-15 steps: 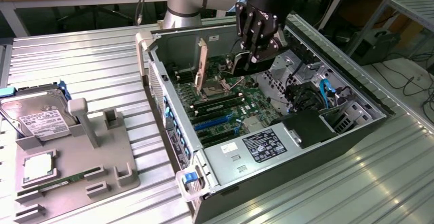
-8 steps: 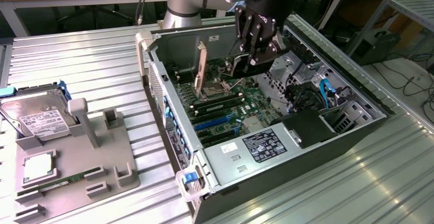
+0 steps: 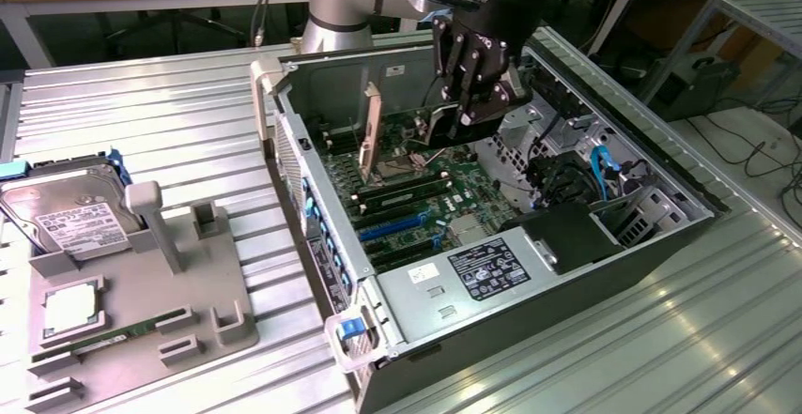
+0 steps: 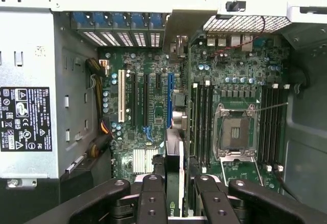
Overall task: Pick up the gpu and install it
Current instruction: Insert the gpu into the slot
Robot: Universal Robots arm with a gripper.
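Observation:
The gpu (image 4: 174, 147) is a thin dark card seen edge-on, standing on its long edge inside the open computer case (image 3: 314, 207). It hangs over the motherboard (image 4: 230, 71), right beside the blue expansion slot (image 4: 169, 99). I cannot tell whether it sits in a slot. Its pale bracket strip (image 3: 370, 137) stands upright near the case's rear wall. My gripper (image 4: 178, 185) is shut on the card's near end, one black finger on each face. In the exterior view the gripper (image 3: 468, 114) reaches down into the case from above.
A silver power supply (image 3: 489, 268) with a black label fills the case's near end. Memory sticks and an empty CPU socket (image 4: 235, 132) lie beside the card. On the exterior view's left, a grey fixture (image 3: 188, 292) holds a hard drive (image 3: 69, 212) and small parts.

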